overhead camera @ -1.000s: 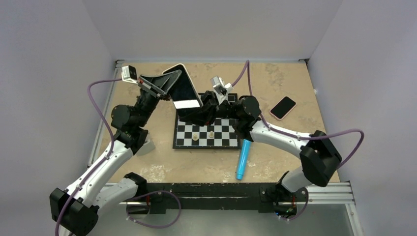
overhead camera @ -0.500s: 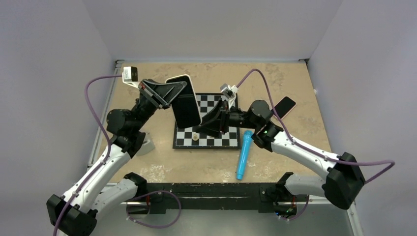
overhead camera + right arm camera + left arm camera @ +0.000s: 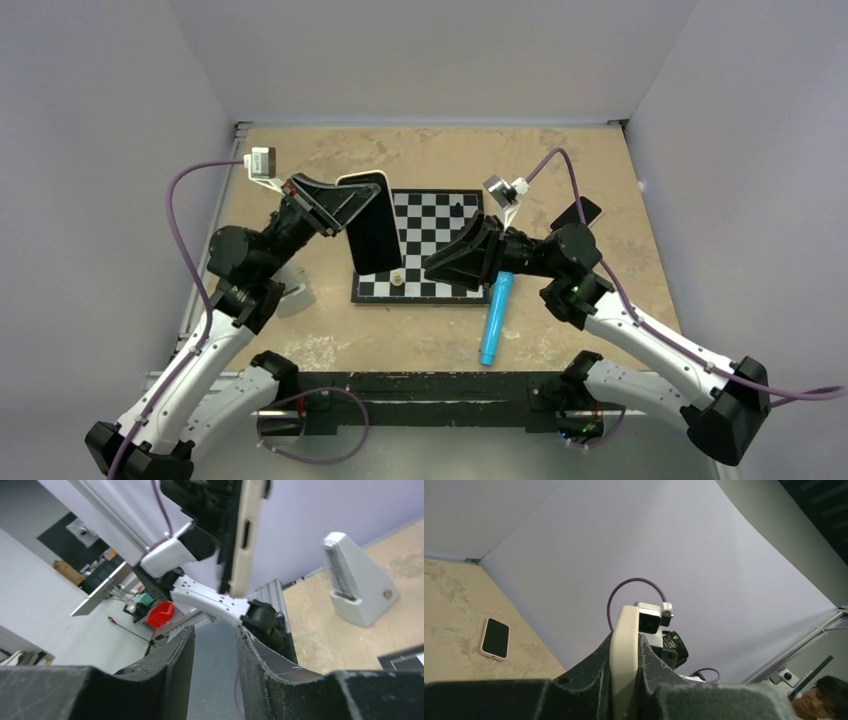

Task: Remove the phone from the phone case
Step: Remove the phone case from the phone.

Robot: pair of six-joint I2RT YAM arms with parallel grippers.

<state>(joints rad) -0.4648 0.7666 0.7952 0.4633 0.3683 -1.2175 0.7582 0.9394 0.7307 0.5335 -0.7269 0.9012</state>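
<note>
We pinch the phone case [image 3: 625, 622] aloft in our left gripper [image 3: 625, 655]. The right gripper [image 3: 215, 645] — jaws apart, empty — should meet its edge squarely and peel, never shoving the phone [image 3: 372, 240].

Your left arm [image 3: 215, 340] rises from the near left corner, bends at the elbow and reaches right with the wrist held high. Your left gripper [image 3: 358, 208] has both fingers [image 3: 589, 680] clamped on the edge of the phone [image 3: 375, 240], which stands upright. Your right arm [image 3: 650, 335] stretches in from the near right, forearm pointing left. Your right gripper [image 3: 432, 266] has its fingers [image 3: 165, 680] parted, with a gap showing between them.
</note>
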